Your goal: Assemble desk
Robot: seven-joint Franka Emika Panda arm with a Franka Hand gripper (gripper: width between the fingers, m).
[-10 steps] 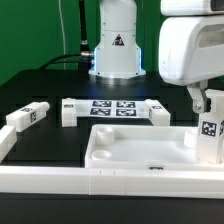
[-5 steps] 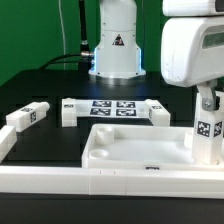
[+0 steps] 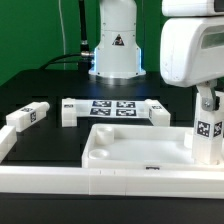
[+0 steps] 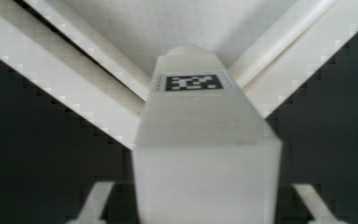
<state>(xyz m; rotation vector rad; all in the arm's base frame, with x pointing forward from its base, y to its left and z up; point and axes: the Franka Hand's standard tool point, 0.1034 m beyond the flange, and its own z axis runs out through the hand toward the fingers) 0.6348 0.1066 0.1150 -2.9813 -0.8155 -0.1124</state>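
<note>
**Gripper.** The gripper (image 3: 207, 108) is seen at the exterior view's right, pointed downward. Its jaws are closed part-way onto the upper end of the held leg (image 3: 210, 140), which is kept upright. In the wrist view the held leg (image 4: 202, 150) fills the middle of the picture, between the two fingers.

**Held part.** A black-and-white square tag is carried on the held leg's face in the exterior view and on a long side face in the wrist view. The pattern is a machine code and no writing can be read. The held leg stands at the exterior view's right end of the panel (image 3: 135, 150) — whether the two are touching cannot be told.

**Panel.** The panel lies flat, rim upward, just behind the front rail (image 3: 60, 185). A small dark mark on its front rim is too small to be read.

**Loose parts.** Three legs lie on the black table (image 3: 50, 150): the left leg (image 3: 28, 117), well apart from the panel, and the second leg (image 3: 68, 112) and third leg (image 3: 160, 113), set at either end of the marker board (image 3: 112, 107). Four tags are printed on the board.

**Background.** A black triangular sign (image 3: 118, 42) is fixed to the arm base (image 3: 117, 62) — no lettering is legible.
</note>
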